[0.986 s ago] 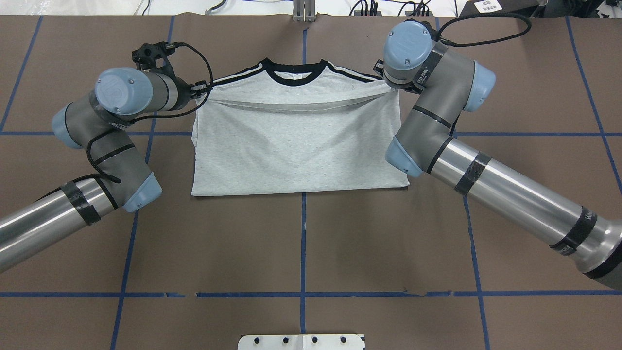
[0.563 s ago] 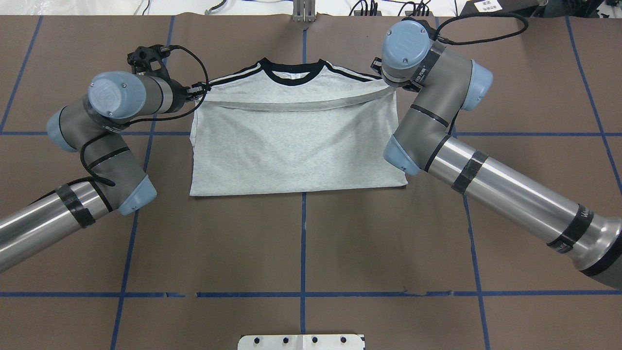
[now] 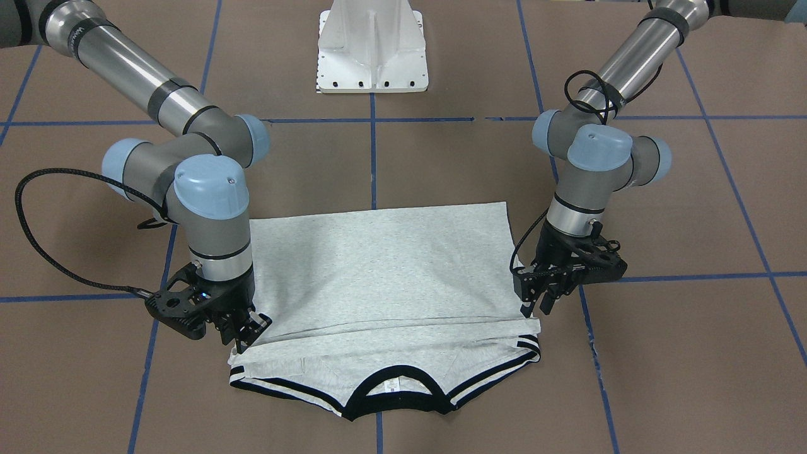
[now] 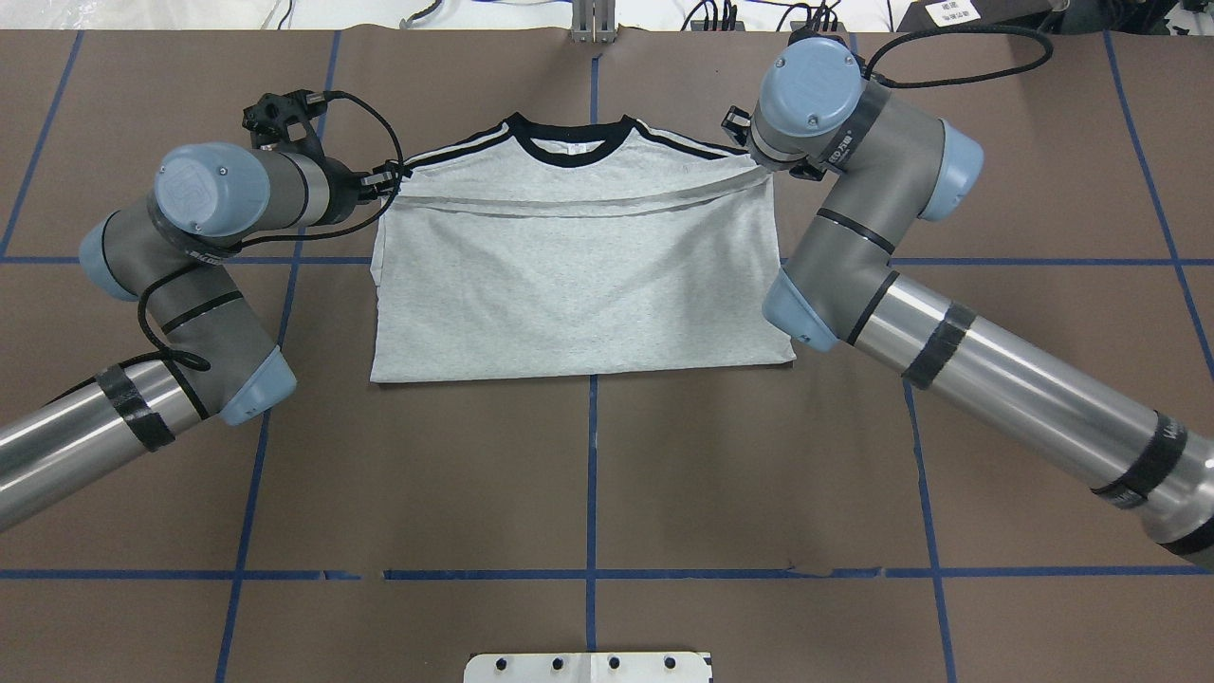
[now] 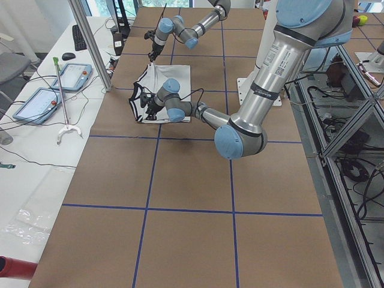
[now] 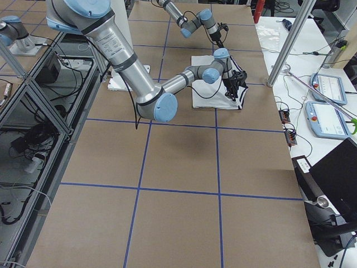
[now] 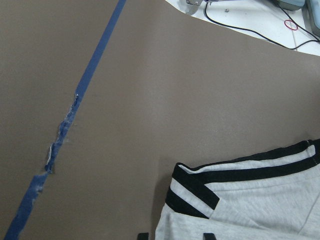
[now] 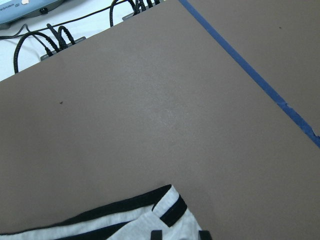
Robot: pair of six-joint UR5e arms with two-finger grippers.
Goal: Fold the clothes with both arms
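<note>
The light grey T-shirt [image 3: 378, 271] [image 4: 569, 285] lies flat, its lower half folded up over the chest. The folded hem ends just short of the black collar [image 3: 394, 384] [image 4: 566, 152] and the black shoulder stripes. My left gripper [image 3: 534, 309] [image 4: 387, 176] hovers at the hem's corner by one shoulder, its fingers apart. My right gripper [image 3: 249, 333] sits at the opposite hem corner, also open; in the overhead view its wrist hides it. Each wrist view shows a striped sleeve edge [image 7: 200, 192] [image 8: 165, 205] between two separated fingertips. The printed front is hidden.
Brown paper with blue tape lines [image 4: 591, 474] covers the table. The white pedestal base [image 3: 372, 50] stands at the robot's side. Cables [image 4: 711, 14] run along the far edge. Tablets [image 5: 69, 75] lie on the side bench.
The folded hem, earlier held slightly raised with a wide shadow, now lies flatter on the shirt. Both wrists have shifted a little outward from the shirt.
</note>
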